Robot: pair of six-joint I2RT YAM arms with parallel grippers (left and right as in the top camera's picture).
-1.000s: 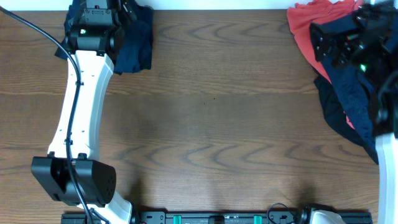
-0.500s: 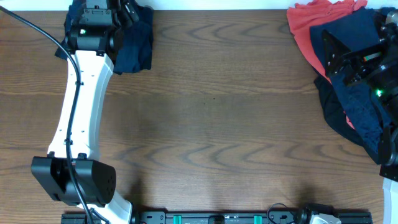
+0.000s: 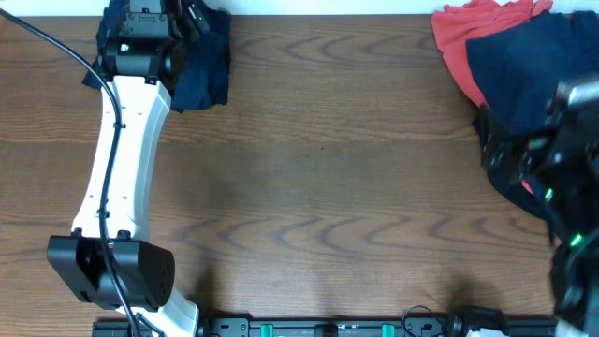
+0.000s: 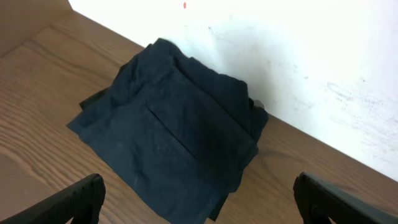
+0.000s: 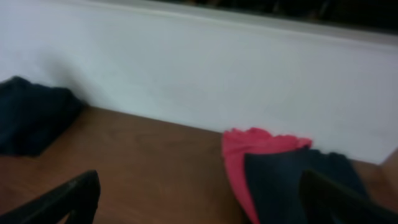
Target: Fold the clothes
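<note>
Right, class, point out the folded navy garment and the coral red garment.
folded navy garment (image 4: 168, 143), left wrist view, middle of its top layer.
coral red garment (image 3: 451, 42), overhead view, its bare left part.

It looked like a robotics lab or test bench, not a home. A white robot arm (image 3: 117, 168) trailing a black cable (image 3: 42, 37) rose near a metal rail (image 3: 328, 329) at the edge of a wood-grain counter (image 3: 328, 168). A plain white wall (image 4: 311, 56) backed it, and clothes (image 3: 468, 37) were heaped in the far corners.
</note>
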